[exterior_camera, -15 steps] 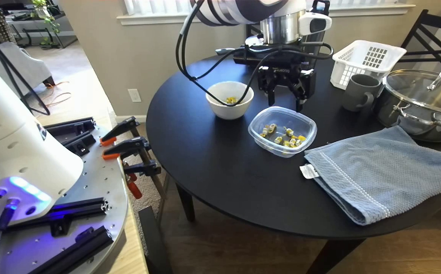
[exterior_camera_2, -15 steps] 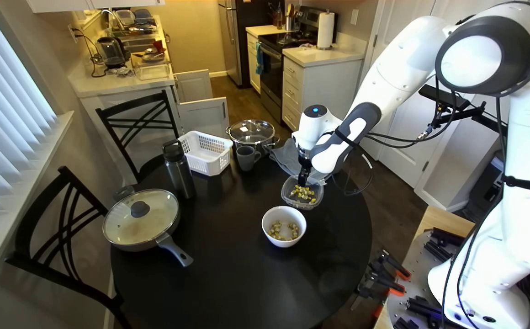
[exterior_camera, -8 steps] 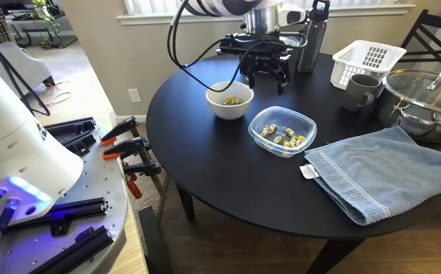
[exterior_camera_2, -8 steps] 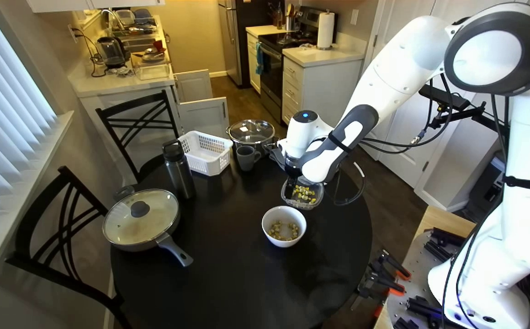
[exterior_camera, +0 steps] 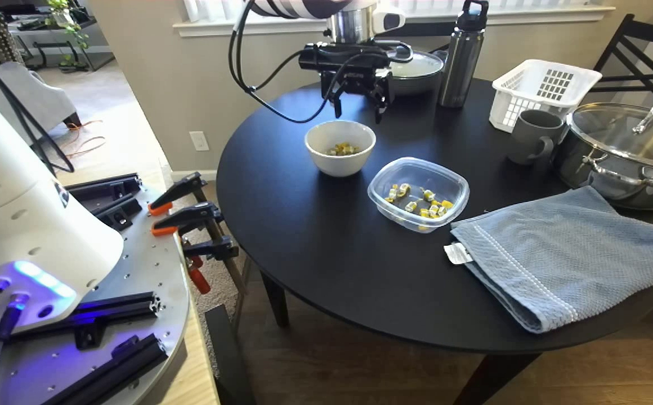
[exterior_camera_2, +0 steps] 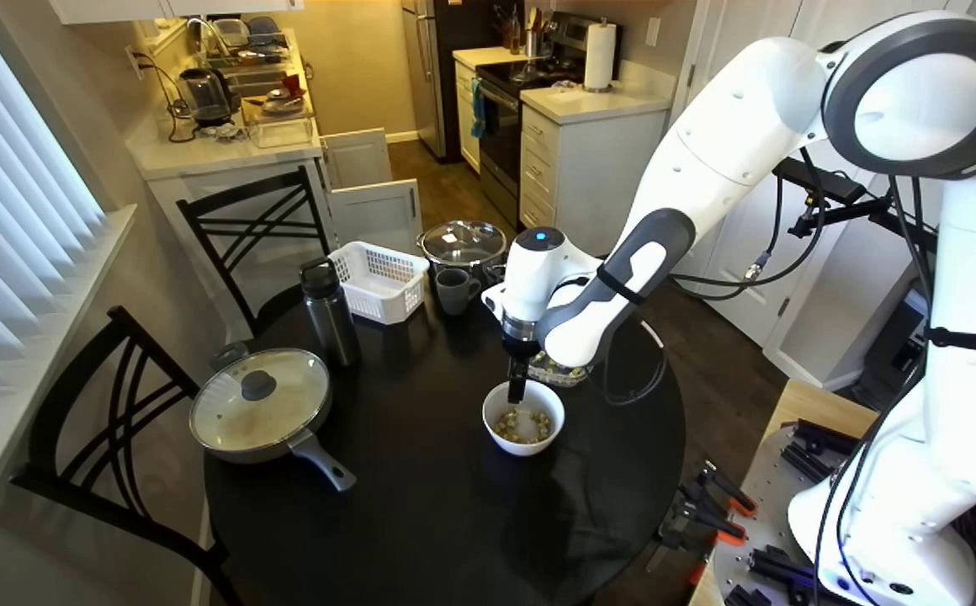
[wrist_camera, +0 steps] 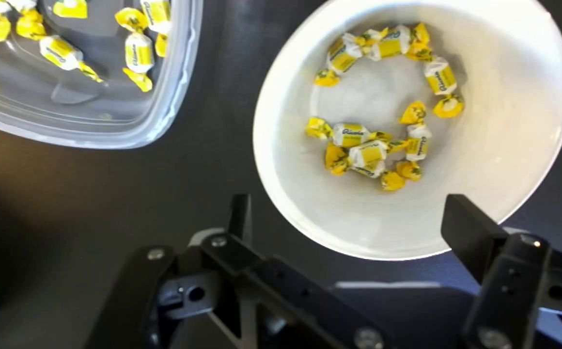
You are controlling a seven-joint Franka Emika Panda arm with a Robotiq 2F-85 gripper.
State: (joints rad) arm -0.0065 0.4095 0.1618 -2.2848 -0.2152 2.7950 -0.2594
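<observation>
1. My pincer (wrist_camera: 351, 219) stood wide and hung above the black table (exterior_camera: 315, 242), close to the white bowl (wrist_camera: 499, 106).
2. Wrapped candies (wrist_camera: 368, 156), yellow and white, lay on the bowl's floor.
3. Just beside the bowl, yet apart from it, a clear container (wrist_camera: 177, 82) held more of the same.
4. Farther off, in both exterior views, a grey mug (exterior_camera: 532, 140) stood next to a lidded pot (exterior_camera: 611, 177) and a white basket (exterior_camera: 509, 104).

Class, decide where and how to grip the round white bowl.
Probably pinch the bowl at its rim, from above, with the open black tool straddling its wall, on the side away from the clear plastic container: the bowl stands upright, flares outward, and holds its yellow wrapped candies at the bottom.
</observation>
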